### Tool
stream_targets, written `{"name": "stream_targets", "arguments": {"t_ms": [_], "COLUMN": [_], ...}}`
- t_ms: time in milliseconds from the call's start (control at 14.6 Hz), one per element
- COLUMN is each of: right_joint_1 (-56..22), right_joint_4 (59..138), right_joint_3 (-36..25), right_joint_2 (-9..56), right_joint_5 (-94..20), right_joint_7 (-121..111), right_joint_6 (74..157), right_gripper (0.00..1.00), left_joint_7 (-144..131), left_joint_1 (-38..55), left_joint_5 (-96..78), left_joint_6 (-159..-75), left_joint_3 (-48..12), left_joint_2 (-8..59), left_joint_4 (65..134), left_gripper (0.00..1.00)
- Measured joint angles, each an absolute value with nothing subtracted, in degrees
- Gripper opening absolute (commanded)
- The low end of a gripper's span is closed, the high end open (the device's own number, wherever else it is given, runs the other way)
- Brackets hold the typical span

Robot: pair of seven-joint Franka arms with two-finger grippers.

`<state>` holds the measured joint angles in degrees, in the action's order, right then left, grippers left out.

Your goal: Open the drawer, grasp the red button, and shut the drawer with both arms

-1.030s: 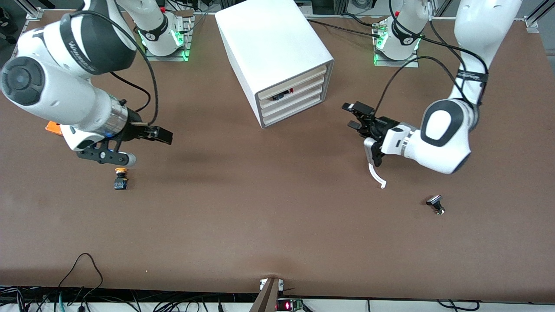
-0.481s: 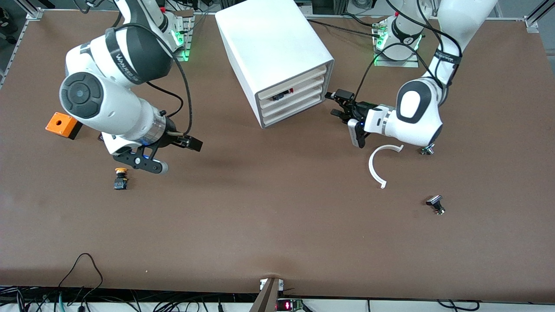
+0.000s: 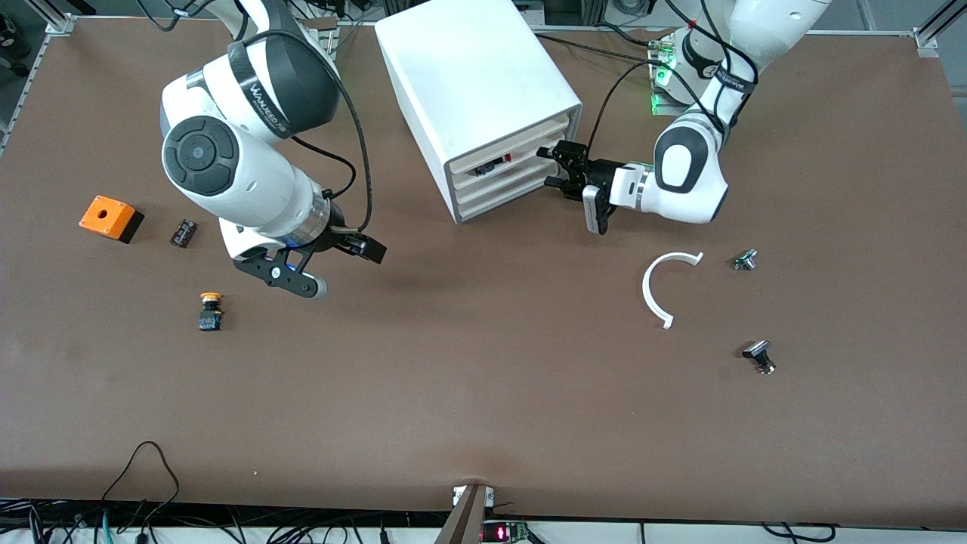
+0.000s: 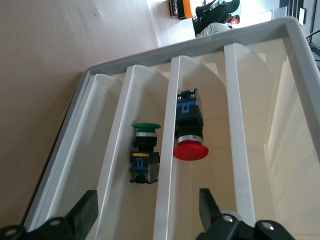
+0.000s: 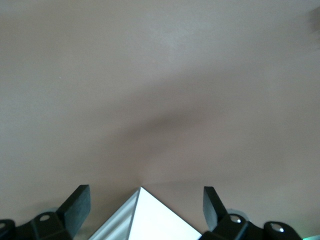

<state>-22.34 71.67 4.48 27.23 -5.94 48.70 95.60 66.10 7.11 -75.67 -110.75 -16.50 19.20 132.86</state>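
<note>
Button [image 4: 190, 131]: red cap, lying in a drawer slot at the centre of the left wrist view, just ahead of the spread fingers; in the front view it shows as a red speck [image 3: 507, 158] in the cabinet [image 3: 474, 91] front, upper centre.
Left gripper [image 3: 556, 166]: at the drawer [image 3: 514, 162] front, fingers spread, nothing held.
Right gripper [image 3: 355, 253]: over bare table [image 3: 483, 393], left of centre, fingers spread, empty.
Change: a second ago the left gripper hung right of the cabinet, clear of it; the right arm has swung in from the left edge, uncovering the orange box [image 3: 110, 217].
</note>
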Motion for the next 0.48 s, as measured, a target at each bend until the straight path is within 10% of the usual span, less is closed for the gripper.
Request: {"name": "stream_targets", "arguments": {"t_ms": [481], "right_joint_1": [-24.50], "right_joint_4": [66.09], "right_joint_3": [4.47], "right_joint_2": [30.64], "right_joint_5": [-5.94], "right_joint_7": [53.84], "right_joint_6": [95.56], "right_gripper": [1.00], "left_joint_7": [67.21], "left_joint_1": [7.48], "left_joint_5": [-75.71], "left_joint_6": [-110.75], "left_joint_3": [-17.02], "left_joint_2": [19.20], "left_joint_4": [133.54], "left_gripper": [0.32]}}
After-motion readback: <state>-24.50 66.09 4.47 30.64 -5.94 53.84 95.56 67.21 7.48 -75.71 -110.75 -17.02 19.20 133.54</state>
